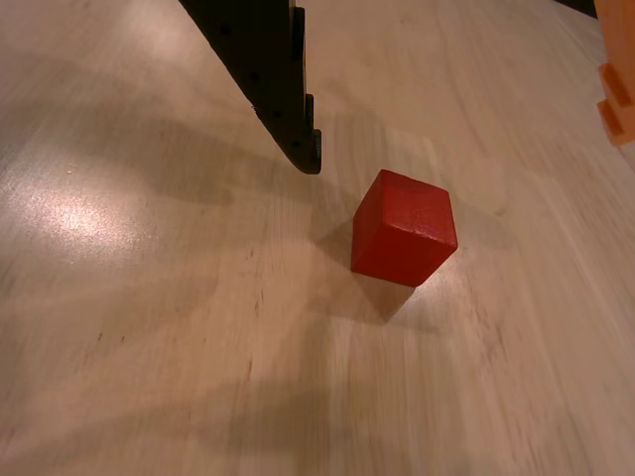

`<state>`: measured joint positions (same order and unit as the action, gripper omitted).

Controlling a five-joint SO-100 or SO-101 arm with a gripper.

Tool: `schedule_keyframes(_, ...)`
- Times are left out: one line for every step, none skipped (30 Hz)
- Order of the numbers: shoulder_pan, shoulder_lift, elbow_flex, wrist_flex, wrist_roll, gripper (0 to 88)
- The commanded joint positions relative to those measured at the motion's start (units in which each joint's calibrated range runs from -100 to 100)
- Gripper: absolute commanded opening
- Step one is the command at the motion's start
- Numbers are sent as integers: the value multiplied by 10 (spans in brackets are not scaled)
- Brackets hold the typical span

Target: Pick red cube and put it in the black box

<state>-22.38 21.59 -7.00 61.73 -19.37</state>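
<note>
Closing in on the red cube (404,227) is the step in hand, as I judge it: the pick has not yet happened. In the wrist view the cube sits on the pale wooden tabletop (149,327), a little right of the middle, turned so that one corner points toward the bottom of the frame. Nothing touches it, and it casts a short shadow to the lower left.

The tool (466,134) reaches down from the top edge. Its black finger (273,69), with a toothed edge, ends in a tip just above and to the left of the cube, near it but apart. An orange part (615,94) at the right edge is probably the other finger, well apart from the black one. On that reading the tool stands released, wide apart and gripping nothing, with the cube lying roughly between the two fingers but closer to the black one.

The next move calls for lowering the tool so the fingers straddle the cube, and shifting a little so the cube sits midway between them. Because the cube is turned at an angle, the fingers may meet its edges instead of its flat faces, so a small wrist turn may help before clenching. The black box is nowhere here, so I cannot say which way the carry must go.
</note>
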Motion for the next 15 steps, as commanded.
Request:
schedule_keyframes(-6, -3, -40, -6, -2, 433)
schedule_keyframes(-6, -3, -42, -6, -2, 433)
schedule_keyframes(-6, -3, -44, -6, -2, 433)
schedule_keyframes(-6, -3, -45, -6, -5, 433)
schedule_keyframes(-6, -3, -46, -7, -9, 433)
schedule_keyframes(-6, -2, -49, -7, -12, 433)
schedule_keyframes(-6, 1, -50, -7, -12, 434)
schedule_keyframes(-6, 7, -52, -7, -12, 434)
schedule_keyframes(-6, 16, -56, -6, -12, 434)
schedule_keyframes(-6, 24, -58, -4, -12, 434)
schedule_keyframes(-6, 31, -58, -4, -12, 434)
schedule_keyframes(-6, 36, -57, -5, -12, 434)
schedule_keyframes(-6, 39, -57, -6, -12, 434)
schedule_keyframes(-6, 41, -58, -6, -12, 434)
schedule_keyframes(-6, 41, -60, -6, -12, 434)
